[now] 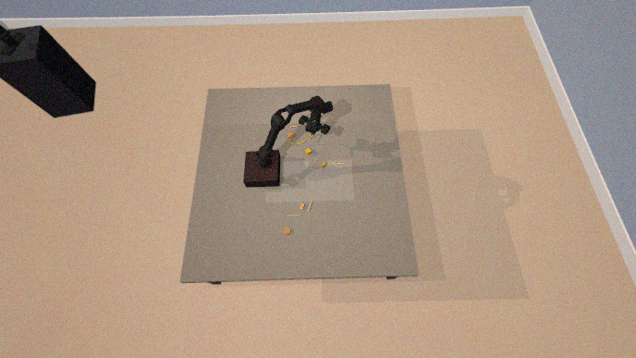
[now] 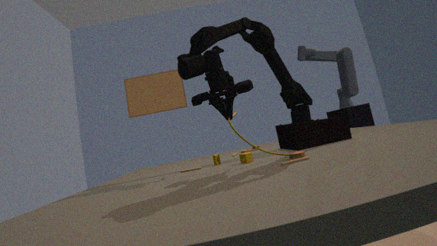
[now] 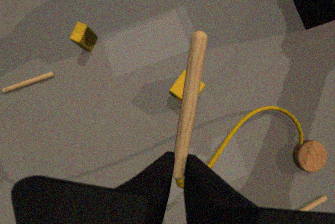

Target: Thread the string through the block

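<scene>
In the top view, the round button (image 1: 289,134) (image 2: 296,155) (image 3: 310,156) lies toward the tabletop's upper edge; rightward, a yellow block (image 1: 308,151) (image 2: 246,157) (image 3: 178,89) sits farther from it. The gripper's (image 1: 311,131) (image 2: 229,118) (image 3: 180,167) nearly closed fingers pinch the string's stick (image 2: 234,114) (image 3: 190,100) above the tabletop (image 1: 234,251) (image 2: 289,205) (image 3: 88,130).

We see open passage over the worktop (image 1: 225,241) (image 2: 322,194) towards its edge nearest the top view's lower border. Two yellow blocks stand mid-worktop, obstructing a low crossing; the sagging yellow string (image 1: 299,142) (image 2: 241,137) (image 3: 242,121) bars the gap beside them.
</scene>
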Tool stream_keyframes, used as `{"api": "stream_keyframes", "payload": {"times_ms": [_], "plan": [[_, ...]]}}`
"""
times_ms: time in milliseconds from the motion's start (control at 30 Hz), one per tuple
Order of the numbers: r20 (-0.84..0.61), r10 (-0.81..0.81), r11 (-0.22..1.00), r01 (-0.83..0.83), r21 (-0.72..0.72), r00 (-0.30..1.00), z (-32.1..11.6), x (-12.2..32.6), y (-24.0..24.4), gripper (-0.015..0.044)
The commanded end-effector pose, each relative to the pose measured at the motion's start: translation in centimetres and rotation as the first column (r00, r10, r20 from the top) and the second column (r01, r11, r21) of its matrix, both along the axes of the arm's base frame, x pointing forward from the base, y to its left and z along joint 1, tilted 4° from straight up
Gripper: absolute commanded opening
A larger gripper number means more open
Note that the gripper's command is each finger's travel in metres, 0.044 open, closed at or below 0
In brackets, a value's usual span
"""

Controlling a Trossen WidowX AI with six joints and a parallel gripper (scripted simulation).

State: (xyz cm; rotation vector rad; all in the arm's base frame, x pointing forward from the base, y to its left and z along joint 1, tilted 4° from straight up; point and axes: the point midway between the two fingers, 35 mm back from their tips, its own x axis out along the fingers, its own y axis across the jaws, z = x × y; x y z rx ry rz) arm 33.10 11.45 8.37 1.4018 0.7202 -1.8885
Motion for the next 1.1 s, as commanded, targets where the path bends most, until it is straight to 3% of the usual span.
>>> {"api": "stream_keyframes", "payload": {"times_ms": [0,867,1067], "plan": [[-0.013,-0.027,1.0,0.027,-0.001,1.0,-0.3,0.1,0.2,0.0],[-0.009,-0.452,0.892,0.452,0.015,0.892,0.0,2.3,4.1,0.0],[-0.011,-0.476,0.879,0.476,0.015,0.879,0.0,2.4,4.3,0.0]]}}
